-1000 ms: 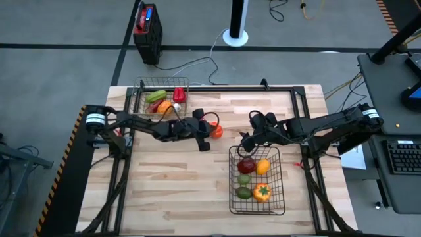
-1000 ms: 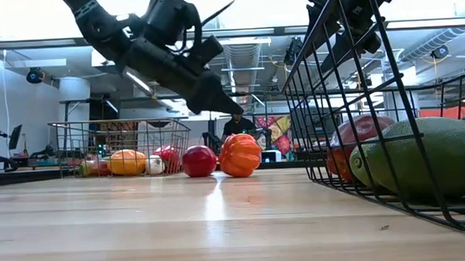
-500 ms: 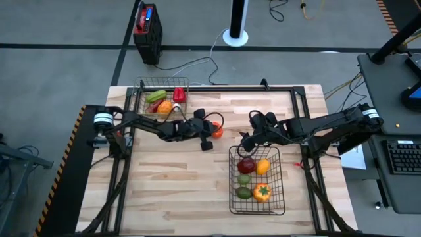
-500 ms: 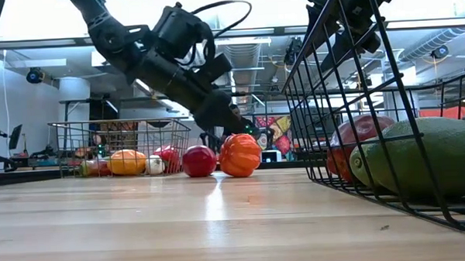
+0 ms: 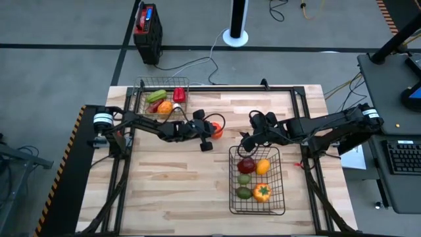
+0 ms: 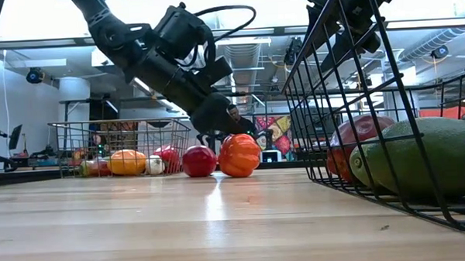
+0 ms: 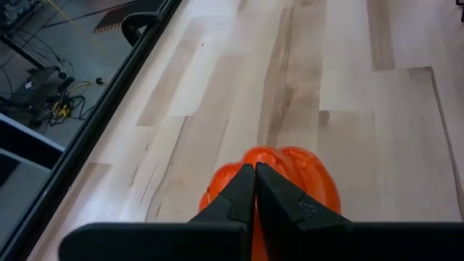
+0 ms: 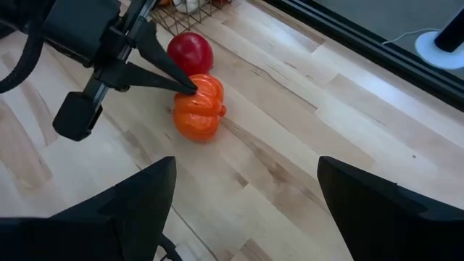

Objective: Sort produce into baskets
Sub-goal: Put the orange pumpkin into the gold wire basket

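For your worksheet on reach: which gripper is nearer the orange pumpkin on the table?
Left. The left gripper touches the pumpkin with shut jaws; the right gripper hovers apart, over the basket.

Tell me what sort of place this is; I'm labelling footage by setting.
Probably a robotics lab or workshop: a wooden table on a metal frame with two arms, cables across a grey floor, a computer keyboard beside it, and an open industrial room in the low view.

A wooden table (image 5: 164, 191) carries 2 wire baskets (image 5: 258, 209), an orange pumpkin (image 8: 198, 106) and a red fruit (image 8: 190, 52).
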You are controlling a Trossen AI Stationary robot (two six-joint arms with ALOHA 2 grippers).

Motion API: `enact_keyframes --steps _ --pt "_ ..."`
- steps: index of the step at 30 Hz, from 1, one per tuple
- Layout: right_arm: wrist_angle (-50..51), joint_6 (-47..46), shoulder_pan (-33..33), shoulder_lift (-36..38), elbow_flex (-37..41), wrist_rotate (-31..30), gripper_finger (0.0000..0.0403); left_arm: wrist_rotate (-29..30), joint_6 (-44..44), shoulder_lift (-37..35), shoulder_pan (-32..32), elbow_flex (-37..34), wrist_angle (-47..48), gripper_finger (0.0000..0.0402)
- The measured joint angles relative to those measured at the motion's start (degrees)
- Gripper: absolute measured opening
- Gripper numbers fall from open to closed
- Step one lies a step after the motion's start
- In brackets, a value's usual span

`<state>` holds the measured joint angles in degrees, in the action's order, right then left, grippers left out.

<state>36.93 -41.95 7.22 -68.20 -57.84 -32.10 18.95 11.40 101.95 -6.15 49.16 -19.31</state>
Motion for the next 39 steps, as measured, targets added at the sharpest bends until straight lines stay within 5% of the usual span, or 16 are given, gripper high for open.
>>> enact_keyframes --steps 39 --pt "-0.7 -0.4 0.0 0.0 0.0 0.0 0.0326 5.6 -6.6 -3.4 5.0 -0.4 17.6 0.0"
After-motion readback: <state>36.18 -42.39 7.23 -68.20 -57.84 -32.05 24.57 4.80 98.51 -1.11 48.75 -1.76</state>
